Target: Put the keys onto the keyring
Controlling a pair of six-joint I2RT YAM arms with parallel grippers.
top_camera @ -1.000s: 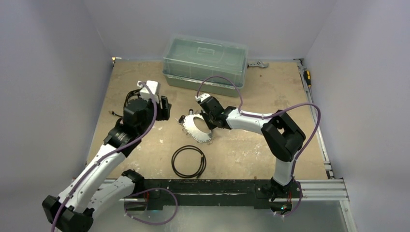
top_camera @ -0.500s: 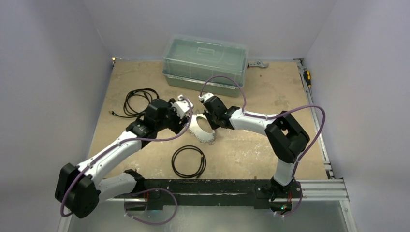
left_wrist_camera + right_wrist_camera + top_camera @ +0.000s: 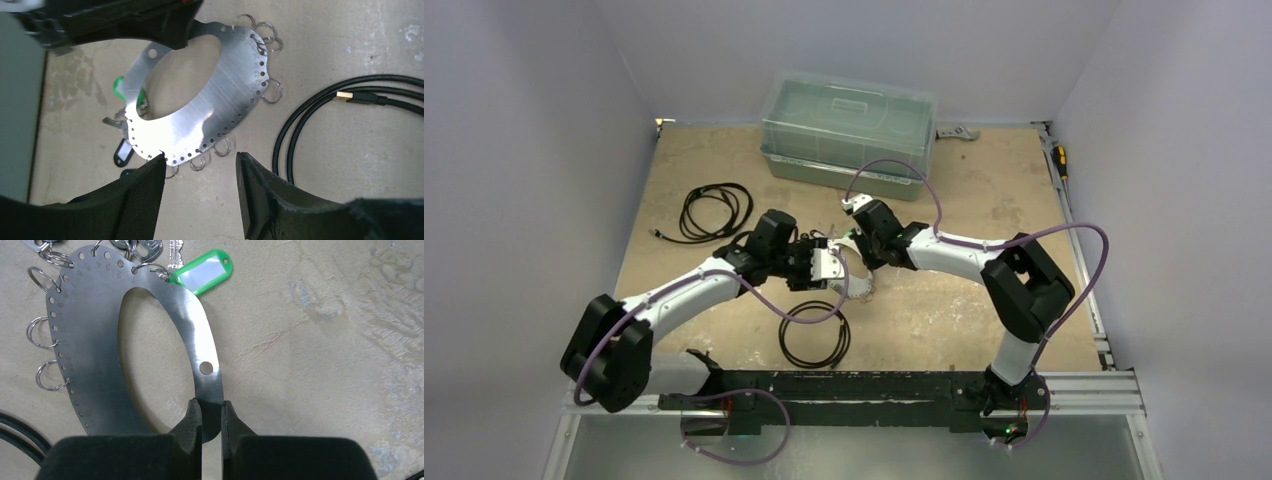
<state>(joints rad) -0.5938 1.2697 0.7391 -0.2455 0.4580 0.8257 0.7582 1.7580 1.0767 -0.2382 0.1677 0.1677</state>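
On the table (image 3: 944,310), right end effector (image 3: 211,415) clamps flat, hole-punched steel keyring (image 3: 95,330); left end effector (image 3: 200,160) gapes.

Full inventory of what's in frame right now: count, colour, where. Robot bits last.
keyring: one, silvery flat plate with rim holes, table centre
split rings: several, silvery, in the keyring's rim holes
keys: count unclear, silvery blades, at the keyring's edge
green tag: one, beside the keys
black tag: one, by the keyring's rim
box: one, clear, lid on, far centre
spanner: one, grey, right of the box
coiled cable: one, black, far left
black loop: one, near centre
screwdriver: one, yellow-black, right edge
table: one, tan
left gripper: open, at the keyring's rim
right gripper: shut on the keyring's edge
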